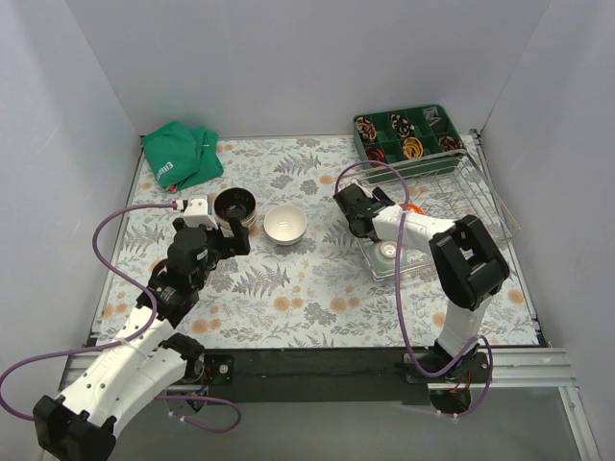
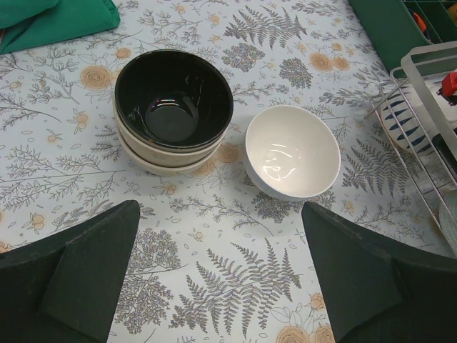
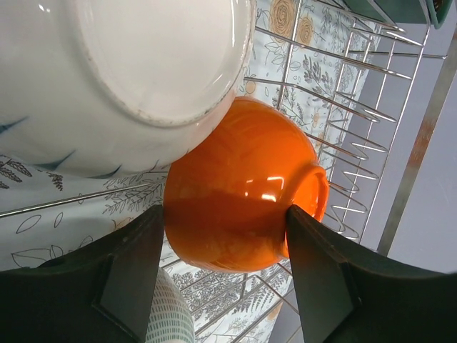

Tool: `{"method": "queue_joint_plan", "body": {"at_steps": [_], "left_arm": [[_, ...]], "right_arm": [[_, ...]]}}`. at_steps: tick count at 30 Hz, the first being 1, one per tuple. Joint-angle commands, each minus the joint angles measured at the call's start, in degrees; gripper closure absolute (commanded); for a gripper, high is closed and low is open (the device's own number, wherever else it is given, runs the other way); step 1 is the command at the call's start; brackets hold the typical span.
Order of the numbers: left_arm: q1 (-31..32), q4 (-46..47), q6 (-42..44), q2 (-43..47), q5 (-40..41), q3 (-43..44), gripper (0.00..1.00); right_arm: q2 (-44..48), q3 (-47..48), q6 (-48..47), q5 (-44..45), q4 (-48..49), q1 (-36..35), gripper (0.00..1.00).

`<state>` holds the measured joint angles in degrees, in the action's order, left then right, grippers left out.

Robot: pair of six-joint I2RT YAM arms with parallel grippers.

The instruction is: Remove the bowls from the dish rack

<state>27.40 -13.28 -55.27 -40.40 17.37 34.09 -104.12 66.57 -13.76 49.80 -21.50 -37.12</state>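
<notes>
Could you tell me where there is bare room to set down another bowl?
Free: the floral cloth near the arms, in front of the glossy white bowl, and the far strip between the crumpled green cloth and green compartment tray. Crowded: the silver wire dish rack, where the right gripper holds the orange bowl.

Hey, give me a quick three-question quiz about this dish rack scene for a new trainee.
1. True or false: the glossy black round bowl sits stacked on beige bowls.
2. Which bowl sits between the right gripper's fingers? A plain white ceramic bowl; B glossy orange ceramic bowl; C pale green bowl.
3. Fill in: the left gripper's jaws stand ____.
Key: 1 true; 2 B; 3 open.
</notes>
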Motion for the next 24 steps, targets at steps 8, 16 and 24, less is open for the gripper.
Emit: {"method": "queue_joint_plan", "body": {"at_steps": [8,16,24], "left_arm": [[0.11,0.62,0.69,0.5,0.92,-0.86,0.02],[0.11,0.71,0.77,0.85,0.83,-0.95,0.02],[0.11,0.62,0.6,0.94,0.74,-0.95,0.02]], "right_arm": [[5.07,1.38,0.57,-2.69,10.77,-0.06,0.61],[0.06,0.32,3.12,0.28,11.39,-0.14,0.6],[-3.73,2.25,13.31,1.35,5.15,-0.14,0.54]]}}
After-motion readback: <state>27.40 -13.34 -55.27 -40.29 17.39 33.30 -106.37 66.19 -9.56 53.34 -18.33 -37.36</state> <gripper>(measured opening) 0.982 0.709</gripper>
